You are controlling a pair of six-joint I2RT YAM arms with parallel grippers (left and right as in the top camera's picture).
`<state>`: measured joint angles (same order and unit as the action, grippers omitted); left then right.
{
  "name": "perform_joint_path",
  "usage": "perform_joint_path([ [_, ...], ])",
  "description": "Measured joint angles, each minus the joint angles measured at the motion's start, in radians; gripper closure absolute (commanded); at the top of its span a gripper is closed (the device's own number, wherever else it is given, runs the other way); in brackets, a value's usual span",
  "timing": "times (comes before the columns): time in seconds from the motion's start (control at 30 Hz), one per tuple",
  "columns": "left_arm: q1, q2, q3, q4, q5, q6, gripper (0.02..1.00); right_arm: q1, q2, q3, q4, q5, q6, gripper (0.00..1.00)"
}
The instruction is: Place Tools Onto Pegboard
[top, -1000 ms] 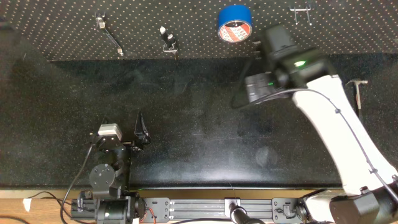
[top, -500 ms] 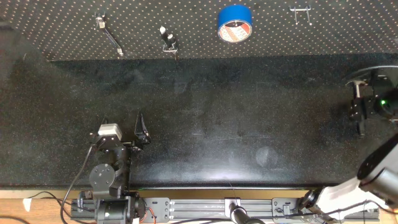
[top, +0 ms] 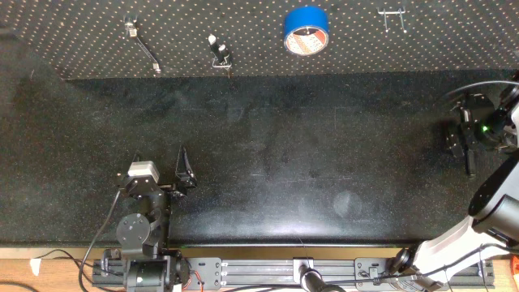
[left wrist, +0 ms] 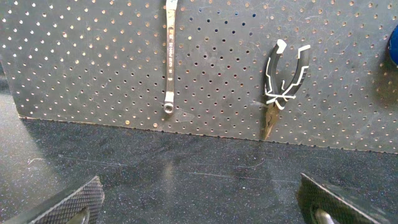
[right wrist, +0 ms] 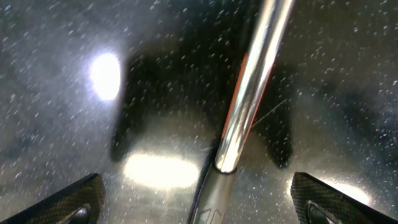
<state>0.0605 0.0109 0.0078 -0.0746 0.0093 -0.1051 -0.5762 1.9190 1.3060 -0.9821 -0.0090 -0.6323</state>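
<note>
The right end effector (right wrist: 196, 190) hangs just above the hammer (right wrist: 249, 93) at the right edge of the worktop (top: 284, 162), its fingers spread either side of the chrome shaft without touching it. The shaft's long axis points toward the pegboard (top: 243, 32), across the fingers' closing line. The left arm stands well apart.
</note>
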Motion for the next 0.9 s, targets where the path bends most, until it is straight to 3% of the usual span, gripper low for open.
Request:
perform_joint_path([
  [0.3,0.000,0.000,0.000,0.000,0.000,0.000,0.023,0.000,0.015,-0.011,0.014,0.030,0.082,0.020],
  [0.33,0.000,0.000,0.000,0.000,0.000,0.000,0.023,0.000,0.014,-0.013,0.017,0.030,0.083,0.115],
  [0.43,0.000,0.000,0.000,0.000,0.000,0.000,0.023,0.000,0.005,-0.026,0.038,0.027,0.126,0.921],
  [0.7,0.000,0.000,0.000,0.000,0.000,0.000,0.023,0.001,-0.028,-0.056,0.087,0.022,0.177,0.925],
  [0.8,0.000,0.001,0.000,0.000,0.000,0.000,0.023,0.001,-0.191,-0.087,0.098,-0.120,0.201,0.925],
  [0.9,0.000,0.000,0.000,0.000,0.000,0.000,0.023,0.031,-0.514,-0.086,0.101,-0.219,0.322,0.925],
])
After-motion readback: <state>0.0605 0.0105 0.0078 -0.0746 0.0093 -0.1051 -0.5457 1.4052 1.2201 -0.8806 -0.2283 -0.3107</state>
